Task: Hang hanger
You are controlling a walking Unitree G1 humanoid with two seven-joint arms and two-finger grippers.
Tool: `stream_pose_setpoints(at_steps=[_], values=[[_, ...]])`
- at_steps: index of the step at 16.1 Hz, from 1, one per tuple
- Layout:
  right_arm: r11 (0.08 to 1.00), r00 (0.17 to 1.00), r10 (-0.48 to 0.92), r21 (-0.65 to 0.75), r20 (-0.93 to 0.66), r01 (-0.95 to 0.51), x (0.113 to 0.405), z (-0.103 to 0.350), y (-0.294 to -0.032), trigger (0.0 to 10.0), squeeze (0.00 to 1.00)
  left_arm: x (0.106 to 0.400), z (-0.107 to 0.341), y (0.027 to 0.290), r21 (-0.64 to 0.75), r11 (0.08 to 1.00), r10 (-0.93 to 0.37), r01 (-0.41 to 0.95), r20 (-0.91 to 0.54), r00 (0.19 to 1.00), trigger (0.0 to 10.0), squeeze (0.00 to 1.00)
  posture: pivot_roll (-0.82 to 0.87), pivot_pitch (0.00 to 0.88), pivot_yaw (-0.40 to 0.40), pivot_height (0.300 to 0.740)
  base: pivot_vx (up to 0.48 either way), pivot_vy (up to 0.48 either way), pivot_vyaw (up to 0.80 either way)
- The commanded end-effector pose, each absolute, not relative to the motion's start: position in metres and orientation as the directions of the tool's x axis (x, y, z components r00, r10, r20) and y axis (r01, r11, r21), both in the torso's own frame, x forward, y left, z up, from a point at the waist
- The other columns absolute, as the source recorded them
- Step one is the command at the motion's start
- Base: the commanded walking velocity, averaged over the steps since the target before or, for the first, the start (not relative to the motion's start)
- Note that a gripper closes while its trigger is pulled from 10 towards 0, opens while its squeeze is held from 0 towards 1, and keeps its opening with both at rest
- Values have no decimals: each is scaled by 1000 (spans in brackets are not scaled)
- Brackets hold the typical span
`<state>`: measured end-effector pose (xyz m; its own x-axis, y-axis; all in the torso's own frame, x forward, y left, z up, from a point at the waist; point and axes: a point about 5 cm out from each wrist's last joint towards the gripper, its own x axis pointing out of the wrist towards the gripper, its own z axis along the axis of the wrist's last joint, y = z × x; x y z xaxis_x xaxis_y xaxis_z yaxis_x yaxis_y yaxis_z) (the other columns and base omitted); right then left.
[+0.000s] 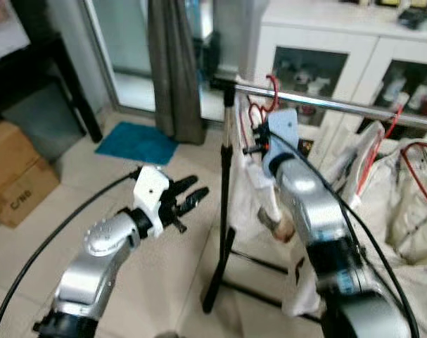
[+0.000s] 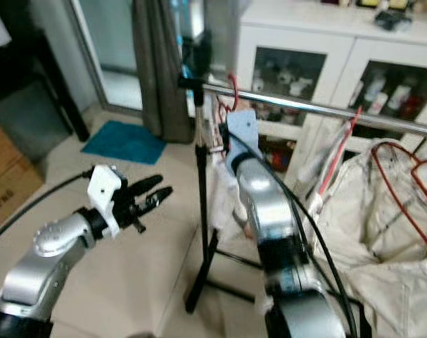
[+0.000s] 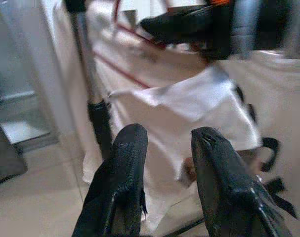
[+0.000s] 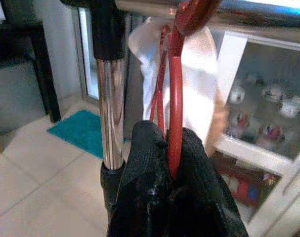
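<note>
Two black fingers of the right gripper [image 4: 172, 163] are clenched on the stem of a red hanger [image 4: 175, 113], pinching it just below the hook. That hook curls over the chrome rail [image 1: 340, 104] of a clothes rack, close to the end where the rail meets the black upright pole [image 1: 224, 190]. A white garment [image 1: 259, 190] hangs from the hanger below the rail, draped beside the right arm; how it sits on the hanger's shoulders is hard to make out.

The left gripper [image 1: 192, 196] is held out in the air on the near side of the pole, well apart from it. Its fingers [image 3: 122, 163] are spread moderately, with nothing between them and touching nothing; they point toward the white garment.

Farther along the rail another red hanger [image 2: 403, 169] lies on a heap of pale laundry [image 2: 382, 239]. A white glass-door cabinet [image 1: 326, 63] stands behind the rack. A teal mat [image 1: 137, 143] lies on the tiled floor near a grey curtain [image 1: 172, 70], and a cardboard box [image 1: 16, 172] sits at the far left
</note>
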<state>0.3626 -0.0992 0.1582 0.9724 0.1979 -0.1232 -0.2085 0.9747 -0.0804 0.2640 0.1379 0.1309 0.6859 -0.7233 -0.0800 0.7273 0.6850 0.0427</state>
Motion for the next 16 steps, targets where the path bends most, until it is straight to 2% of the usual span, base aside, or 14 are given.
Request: stream_pose_setpoints(at_steps=[1, 5, 9, 10, 11, 13, 14, 16], values=[[986, 980, 147, -62, -131, -156, 373, 163, -109, 10000, 0, 264, 139, 137, 59, 649, -755, 759, -77, 651, 10000, 0, -19, 0, 31, 740, 0, 0, 0], [992, 961, 65, -87, -269, -92, 396, 157, -123, 10000, 0, 260, 161, 132, 72, 547, -832, 834, -68, 551, 10000, 0, 3, 0, 24, 740, 0, 0, 0], [988, 915, 87, -84, -393, -131, 395, 137, -120, 10000, 0, 257, 165, 133, 79, 540, -834, 838, -77, 546, 10000, 0, 11, 0, 24, 740, 0, 0, 0], [991, 926, 76, -72, -369, -110, 396, 140, -124, 10000, 408, 258, 165, 134, 77, 544, -832, 836, -80, 549, 10000, 0, 10, 0, 24, 740, 0, 0, 0], [991, 947, 89, -64, -308, -114, 397, 147, -128, 10000, 1000, 257, 163, 135, 71, 555, -825, 829, -83, 559, 10000, 0, 8, 0, 25, 740, 0, 0, 0], [974, 962, 204, -58, -179, -218, 387, 164, -136, 10000, 1000, 254, 158, 137, 44, 587, -806, 809, -70, 588, 10000, 0, 1, 0, 28, 740, 0, 0, 0], [964, 956, 265, -4, -123, -268, 377, 172, -139, 10000, 1000, 254, 156, 137, 37, 607, -790, 793, -72, 608, 10000, 0, -6, 0, 31, 740, 0, 0, 0], [935, 934, 353, 9, -48, -353, 346, 178, -139, 10000, 1000, 260, 152, 139, 58, 697, -713, 714, -44, 700, 10000, 0, -13, 0, 33, 740, 0, 0, 0]])
